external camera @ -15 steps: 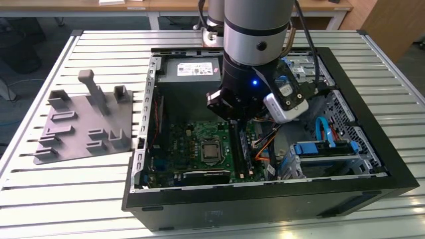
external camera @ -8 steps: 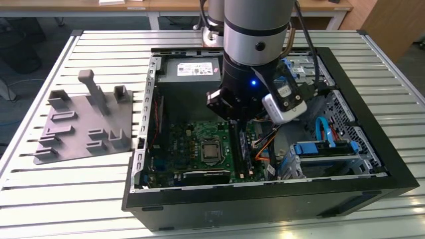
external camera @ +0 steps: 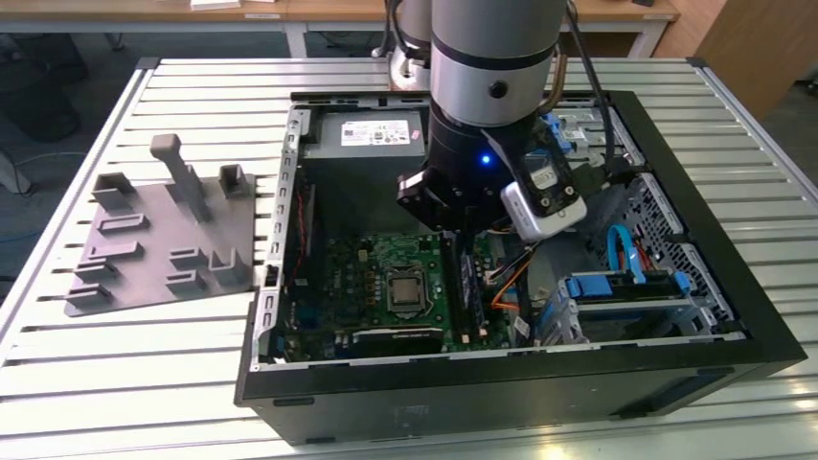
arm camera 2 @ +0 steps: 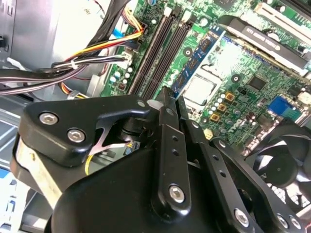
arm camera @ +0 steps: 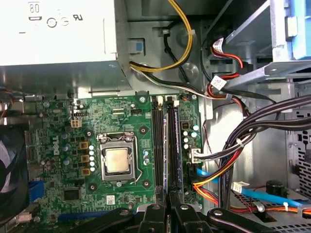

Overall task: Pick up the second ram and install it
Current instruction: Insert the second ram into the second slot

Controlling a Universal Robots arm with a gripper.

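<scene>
The second ram (arm camera: 174, 145) is a dark blue-green stick standing on edge over the green motherboard (arm camera: 97, 121), in line with two black slots (arm camera: 158, 141) beside it. My gripper (arm camera: 168, 206) is shut on its middle, the fingers pressed close together around the thin board. In the second wrist view the ram (arm camera 2: 199, 53) runs away from the gripper (arm camera 2: 170, 97), its chips showing. I cannot tell whether it is seated in a slot. In the exterior view the gripper (external camera: 447, 230) hangs inside the open case, above the ram (external camera: 468, 287).
The power supply (external camera: 371, 134) sits at the back of the case. Bundled cables (arm camera: 233, 145) crowd the side of the slots away from the processor socket (arm camera: 116, 160). A black fan (arm camera 2: 277, 165) is close by. A grey fixture plate (external camera: 167, 240) lies on the table at the exterior view's left.
</scene>
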